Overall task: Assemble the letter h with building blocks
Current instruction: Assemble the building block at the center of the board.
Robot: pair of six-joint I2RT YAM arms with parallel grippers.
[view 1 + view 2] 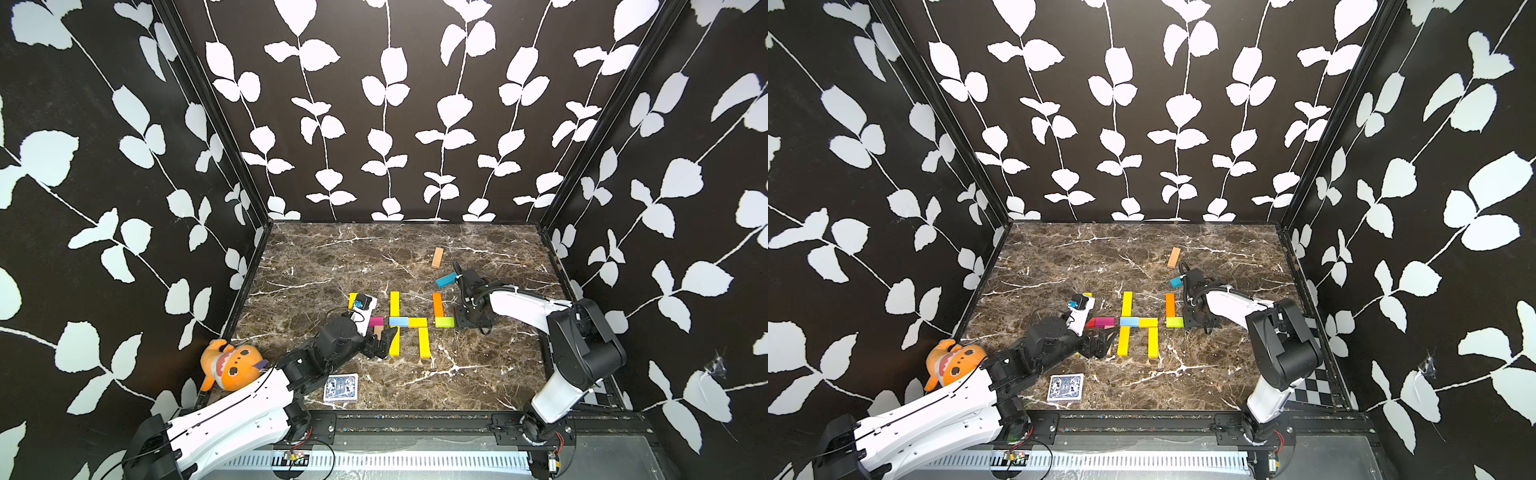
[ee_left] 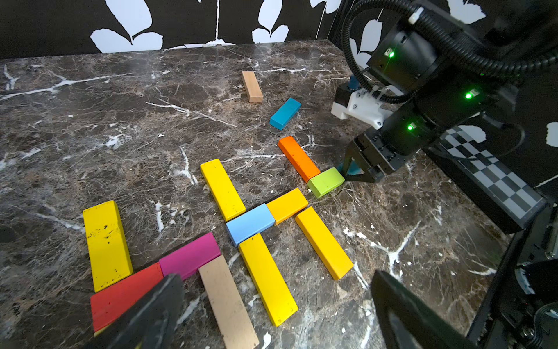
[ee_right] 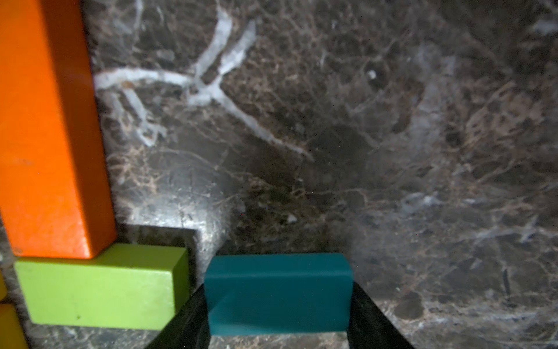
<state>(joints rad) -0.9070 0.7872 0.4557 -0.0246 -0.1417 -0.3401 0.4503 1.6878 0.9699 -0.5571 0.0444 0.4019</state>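
My right end effector (image 3: 279, 305) is straddling the teal block (image 3: 277, 272) by the green block (image 3: 99, 290); whether clamping, I cannot tell. My left end effector (image 2: 276, 278) is gaping.

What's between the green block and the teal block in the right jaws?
A thin bare strip of table and one jaw, between green block and teal block; right wrist view.

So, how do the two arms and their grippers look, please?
The left arm and right arm have white shells and black round joints. The left gripper and right gripper have black wedge-shaped fingers. A black ribbed hose and green lights mark the right wrist.
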